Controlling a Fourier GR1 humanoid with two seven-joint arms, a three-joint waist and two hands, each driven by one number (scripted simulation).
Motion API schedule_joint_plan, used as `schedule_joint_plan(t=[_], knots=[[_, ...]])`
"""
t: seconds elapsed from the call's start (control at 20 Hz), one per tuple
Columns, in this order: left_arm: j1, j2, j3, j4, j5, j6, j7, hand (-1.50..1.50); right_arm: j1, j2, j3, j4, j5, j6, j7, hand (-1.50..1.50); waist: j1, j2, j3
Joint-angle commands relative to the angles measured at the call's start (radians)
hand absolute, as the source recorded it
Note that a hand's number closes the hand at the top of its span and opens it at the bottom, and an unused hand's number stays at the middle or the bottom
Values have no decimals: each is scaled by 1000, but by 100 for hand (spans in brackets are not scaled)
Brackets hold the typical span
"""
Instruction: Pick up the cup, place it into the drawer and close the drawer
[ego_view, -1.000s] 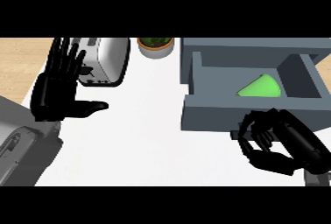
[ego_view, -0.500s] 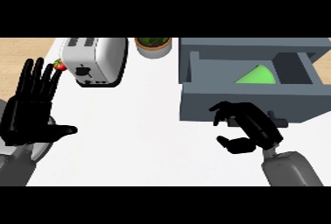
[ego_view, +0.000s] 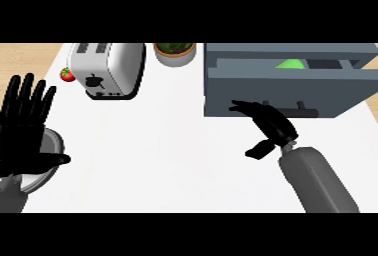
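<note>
The grey drawer (ego_view: 295, 87) juts out from the upper right, only a narrow gap left at its top. Inside that gap shows the green cup (ego_view: 291, 64), mostly hidden by the drawer's front wall. My right hand (ego_view: 272, 126) is open, its straight fingers reaching up against the lower left of the drawer front, beside the dark handle (ego_view: 301, 108). It holds nothing. My left hand (ego_view: 26, 125) rests open at the left edge, fingers up, far from the drawer.
A silver toaster (ego_view: 111, 67) stands at the back left with a small red tomato (ego_view: 68, 75) beside it. A potted plant (ego_view: 175, 52) sits between toaster and drawer. A grey round vessel (ego_view: 50, 150) lies partly under my left hand.
The drawer has slid inward, hiding more of the green cup. My right hand uncurled and moved up against the drawer front. The left hand drifted further left.
</note>
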Motion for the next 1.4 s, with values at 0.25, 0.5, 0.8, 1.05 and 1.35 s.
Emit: schedule_joint_plan(t=[0.25,0.5,0.8,1.05,1.35], knots=[[18,3,80,47,17,-113,23,-150,-295,-2,-147,477,-29,-37,-171,-150,14,6,1],[-6,-17,72,102,-4,-154,-3,-150,-412,-103,-206,646,-44,10,-269,-150,28,18,1],[24,-41,48,65,-29,-152,-7,-150,-501,-114,-216,756,-20,-12,-262,-150,52,23,2],[-23,-55,30,61,-70,-102,5,-150,-532,-174,-253,797,-50,33,-322,-150,62,30,4],[-53,-31,63,115,-51,-151,5,-150,-546,-158,-246,823,-35,2,-308,-150,78,42,4]])
